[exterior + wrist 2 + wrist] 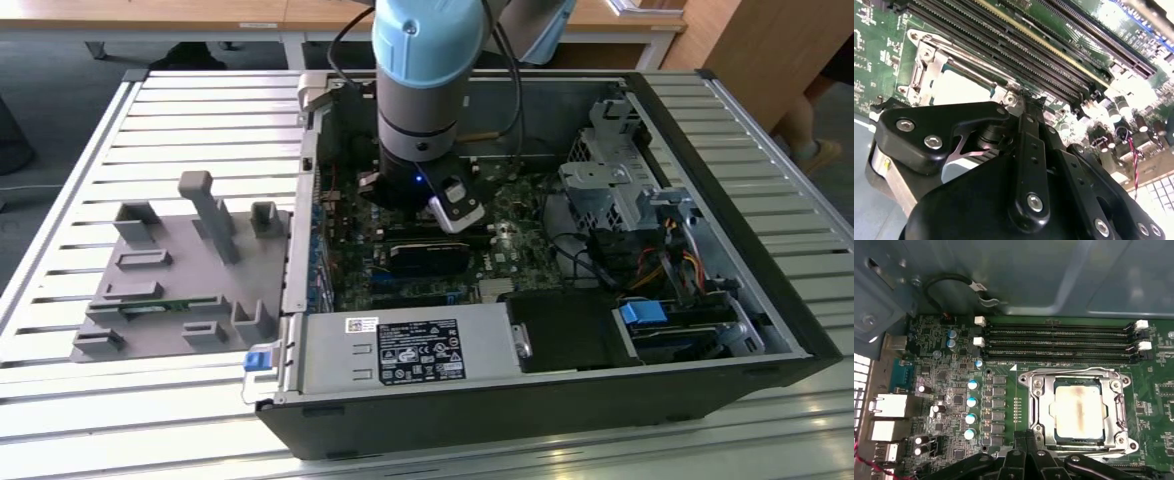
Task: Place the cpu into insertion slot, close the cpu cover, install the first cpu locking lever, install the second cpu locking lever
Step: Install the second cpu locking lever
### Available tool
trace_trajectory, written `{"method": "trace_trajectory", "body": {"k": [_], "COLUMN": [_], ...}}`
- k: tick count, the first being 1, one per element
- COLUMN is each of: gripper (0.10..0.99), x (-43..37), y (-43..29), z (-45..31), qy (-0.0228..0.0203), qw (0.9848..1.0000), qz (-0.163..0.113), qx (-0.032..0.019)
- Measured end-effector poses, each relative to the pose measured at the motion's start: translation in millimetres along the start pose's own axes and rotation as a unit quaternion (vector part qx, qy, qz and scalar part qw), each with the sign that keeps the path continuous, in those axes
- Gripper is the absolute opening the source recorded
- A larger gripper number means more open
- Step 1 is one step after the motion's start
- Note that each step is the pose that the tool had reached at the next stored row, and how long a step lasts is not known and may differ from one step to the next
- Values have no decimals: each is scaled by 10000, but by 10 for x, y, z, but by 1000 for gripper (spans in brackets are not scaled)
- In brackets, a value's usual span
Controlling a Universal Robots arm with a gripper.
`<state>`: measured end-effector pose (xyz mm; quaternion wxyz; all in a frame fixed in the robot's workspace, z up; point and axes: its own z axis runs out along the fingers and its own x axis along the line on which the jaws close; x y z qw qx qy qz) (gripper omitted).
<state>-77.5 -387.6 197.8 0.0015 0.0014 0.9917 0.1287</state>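
The cpu (1078,409), a pale silver square with a brownish smear, lies in the insertion slot (1050,432) on the green board. The cpu cover (1036,400), a silver frame, lies flat around it, with thin metal lever rods (1069,371) along its edges. My gripper (1026,442) is shut, its black fingers pressed together right at the socket's edge with nothing visible between them. In the second wrist view the gripper (1025,100) tips sit beside the cover (921,65) and the cpu (961,87). In the exterior view the arm (420,120) reaches down into the open computer case.
Long black memory slots (1054,340) run just beyond the socket, and blue-topped capacitors (971,401) stand beside it. The case holds a power supply (407,350), a drive cage (614,190) and cables. A grey parts fixture (174,270) lies on the slatted table on the exterior view's left.
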Motion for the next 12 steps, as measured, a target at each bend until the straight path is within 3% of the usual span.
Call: {"method": "trace_trajectory", "body": {"k": [9, 12], "gripper": [106, 106], "x": [0, -1], "y": [42, 46], "z": [-158, -170], "qy": [0, -1], "qw": [10000, 10000], "qz": [1, 0], "qx": [0, -2]}}
